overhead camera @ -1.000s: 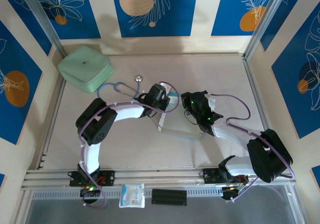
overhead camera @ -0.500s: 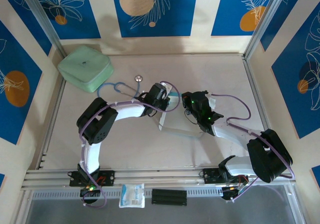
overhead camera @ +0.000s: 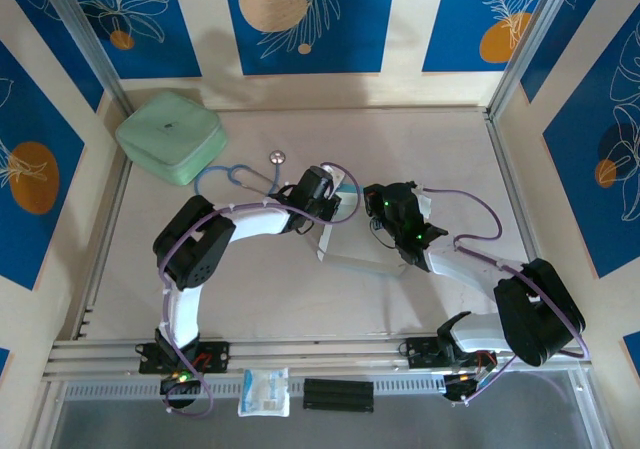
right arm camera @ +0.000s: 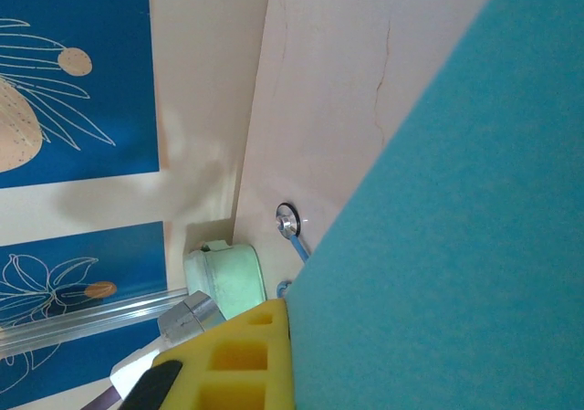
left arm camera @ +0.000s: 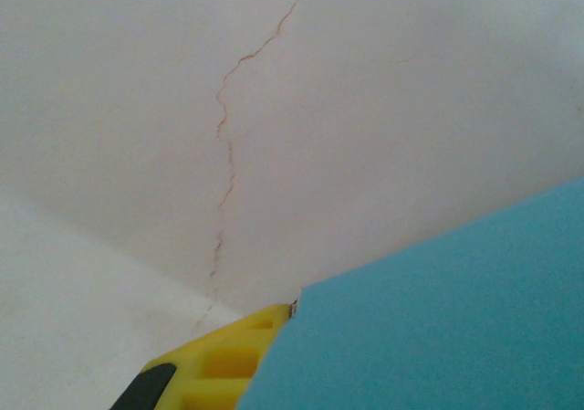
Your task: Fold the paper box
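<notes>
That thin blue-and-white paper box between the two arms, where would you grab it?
Probably by an edge or flap of the paper box, coming in edge-on from the side. It is thin sheet card, so jaws can pinch its two faces there; its broad face offers nothing to close around.

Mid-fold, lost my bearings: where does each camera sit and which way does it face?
Top: above and behind the bases, looking down on the table; left arm and right arm meet at the paper box.
Left wrist: close over the table, box's teal face at right; one yellow finger.
Right wrist: faces the far left corner, stethoscope and green case; one yellow finger.
Shared: both wrists see the teal face; top and right wrist see the stethoscope.
</notes>
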Robot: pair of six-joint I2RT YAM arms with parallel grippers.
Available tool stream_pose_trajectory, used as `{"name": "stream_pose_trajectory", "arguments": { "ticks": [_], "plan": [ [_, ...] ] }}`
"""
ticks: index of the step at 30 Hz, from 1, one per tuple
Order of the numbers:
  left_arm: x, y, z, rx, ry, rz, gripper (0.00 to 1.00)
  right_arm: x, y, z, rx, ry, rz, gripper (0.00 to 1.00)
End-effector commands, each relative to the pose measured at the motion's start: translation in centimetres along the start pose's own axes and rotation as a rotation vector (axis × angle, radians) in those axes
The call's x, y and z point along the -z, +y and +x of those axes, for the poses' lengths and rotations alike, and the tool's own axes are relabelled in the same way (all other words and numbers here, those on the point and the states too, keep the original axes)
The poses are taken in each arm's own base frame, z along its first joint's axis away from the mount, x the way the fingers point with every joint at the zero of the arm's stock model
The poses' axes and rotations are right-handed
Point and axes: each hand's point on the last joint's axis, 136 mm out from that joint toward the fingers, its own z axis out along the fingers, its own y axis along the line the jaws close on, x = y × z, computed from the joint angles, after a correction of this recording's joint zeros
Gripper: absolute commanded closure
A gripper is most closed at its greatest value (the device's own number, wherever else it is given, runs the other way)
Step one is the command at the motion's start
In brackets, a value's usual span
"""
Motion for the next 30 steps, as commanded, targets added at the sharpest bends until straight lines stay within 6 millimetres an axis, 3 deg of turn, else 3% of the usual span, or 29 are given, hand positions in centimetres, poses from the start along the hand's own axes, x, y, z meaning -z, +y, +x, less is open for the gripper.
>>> {"name": "stream_pose_trajectory", "arguments": {
  "ticks": [1, 5, 7, 12, 24, 30],
  "plan": [
    [-1.2, 1.8, 7.0, 0.011, 0.230, -0.025, 1.00, 0.1, -0.2, 2.6, -0.001, 0.134, 0.017, 1.00],
    [-1.0, 1.8, 6.6, 0.022, 0.225, -0.027, 1.00, 0.0, 0.1, 2.6, 0.003, 0.135, 0.009, 1.00],
    [-0.9, 1.8, 6.2, 0.025, 0.218, -0.031, 0.82, 0.0, 0.2, 2.6, 0.006, 0.136, 0.008, 1.00],
    [0.2, 1.0, 5.3, 0.036, 0.191, 0.016, 0.70, 0.0, 0.2, 2.4, 0.010, 0.129, 0.012, 1.00],
    [6.3, -0.5, 3.0, 0.085, 0.056, 0.131, 0.27, -0.6, 1.1, 1.4, 0.016, 0.120, -0.004, 1.00],
    [9.4, -0.1, 2.3, 0.111, 0.017, 0.126, 0.16, -1.2, 1.5, 1.5, 0.010, 0.137, -0.015, 1.00]
  ]
}}
